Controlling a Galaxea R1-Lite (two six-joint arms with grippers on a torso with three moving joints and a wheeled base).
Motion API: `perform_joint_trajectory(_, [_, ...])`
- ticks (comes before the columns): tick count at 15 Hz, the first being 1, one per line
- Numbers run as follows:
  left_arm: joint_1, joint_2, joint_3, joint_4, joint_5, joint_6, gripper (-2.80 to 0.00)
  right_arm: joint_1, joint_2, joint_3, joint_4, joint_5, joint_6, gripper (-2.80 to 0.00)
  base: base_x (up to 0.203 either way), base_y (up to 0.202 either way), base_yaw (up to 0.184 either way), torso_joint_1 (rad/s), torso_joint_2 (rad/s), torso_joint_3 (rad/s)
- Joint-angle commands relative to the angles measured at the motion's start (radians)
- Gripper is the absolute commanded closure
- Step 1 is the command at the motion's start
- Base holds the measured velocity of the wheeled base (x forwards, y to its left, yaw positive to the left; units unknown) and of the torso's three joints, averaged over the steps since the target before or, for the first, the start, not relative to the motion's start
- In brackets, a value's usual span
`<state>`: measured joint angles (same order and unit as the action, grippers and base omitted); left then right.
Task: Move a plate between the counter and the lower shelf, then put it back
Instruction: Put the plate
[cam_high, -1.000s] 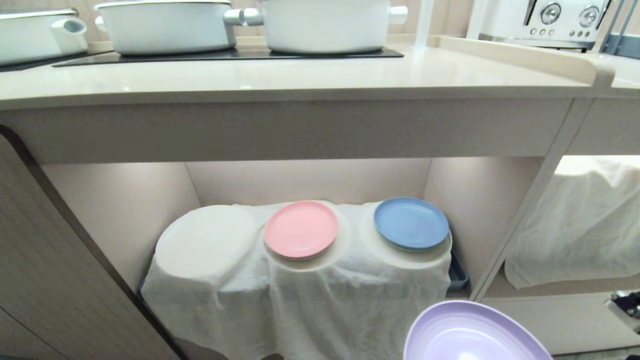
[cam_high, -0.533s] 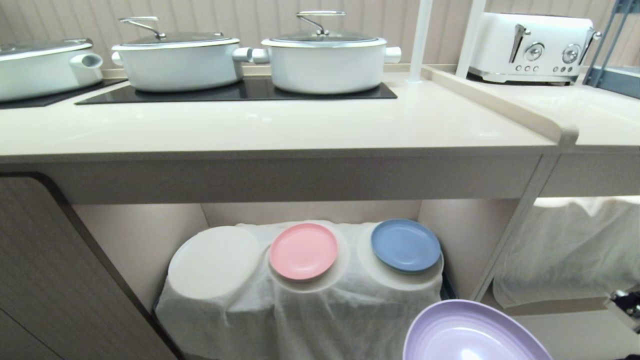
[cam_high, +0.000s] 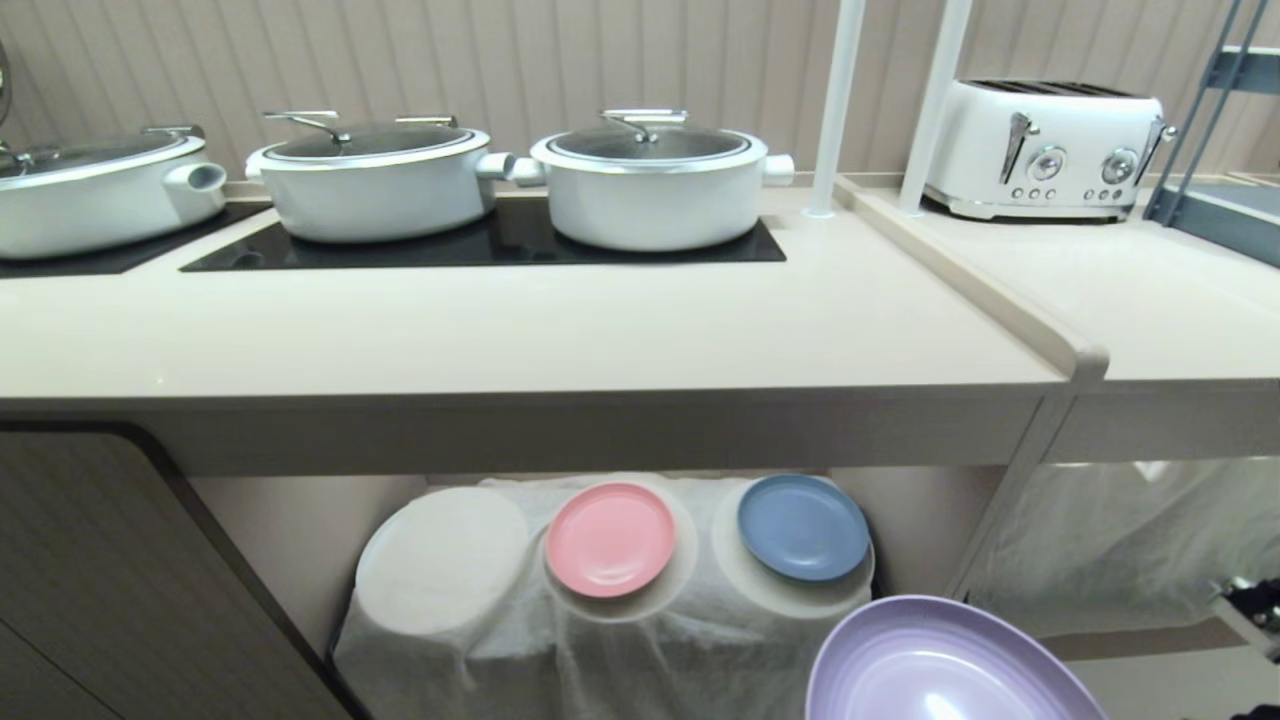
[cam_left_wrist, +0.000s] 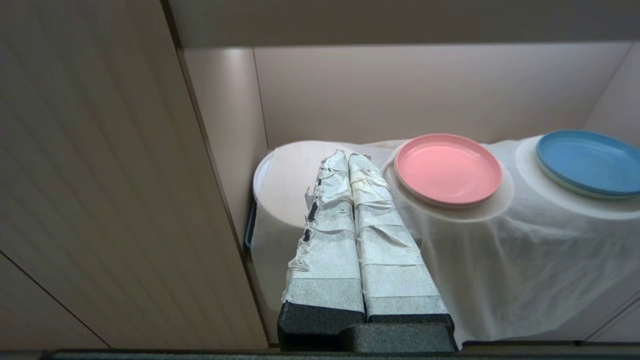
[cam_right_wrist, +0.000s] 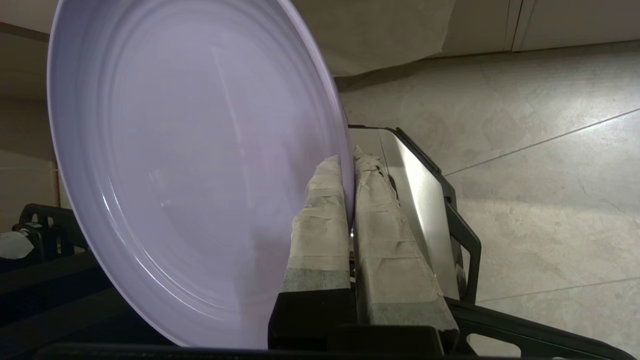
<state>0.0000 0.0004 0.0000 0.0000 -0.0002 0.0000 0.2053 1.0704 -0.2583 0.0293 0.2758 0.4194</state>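
Because the right gripper (cam_right_wrist: 348, 165) was clamped edge-on over the rim, its taped fingers (cam_right_wrist: 320, 215) nearly meeting, the plate (cam_right_wrist: 190, 170) stood out to one side of them, clear of every surface. This grip probably served to carry it up to the counter (cam_high: 520, 330), well above and ahead of the gripper. The plate was round, shallow, glossy lilac, with faint concentric rings and a low rim. The left gripper (cam_left_wrist: 348, 159), its fingers pressed together and empty, pointed at the lower shelf.
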Motion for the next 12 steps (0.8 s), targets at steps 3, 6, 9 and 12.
perform_joint_trajectory(3, [0.0, 0.0, 0.0, 0.0, 0.0, 0.0, 0.0, 0.0, 0.003, -0.009, 0.003, 0.003, 0.002, 0.0, 0.0, 0.0, 0.0, 0.225, -0.51, -0.279])
perform_joint_trajectory(6, [0.0, 0.0, 0.0, 0.0, 0.0, 0.0, 0.0, 0.0, 0.006, -0.012, 0.003, 0.003, 0.002, 0.0, 0.0, 0.0, 0.0, 0.241, -0.52, -0.288])
perform_joint_trajectory(9, [0.0, 0.0, 0.0, 0.0, 0.0, 0.0, 0.0, 0.0, 0.006, -0.015, 0.002, 0.003, 0.002, 0.0, 0.0, 0.0, 0.0, 0.256, -0.55, -0.295])
perform_joint_trajectory(12, [0.0, 0.0, 0.0, 0.0, 0.0, 0.0, 0.0, 0.0, 0.008, -0.015, 0.001, 0.003, 0.002, 0.0, 0.0, 0.0, 0.0, 0.274, -0.58, -0.305])
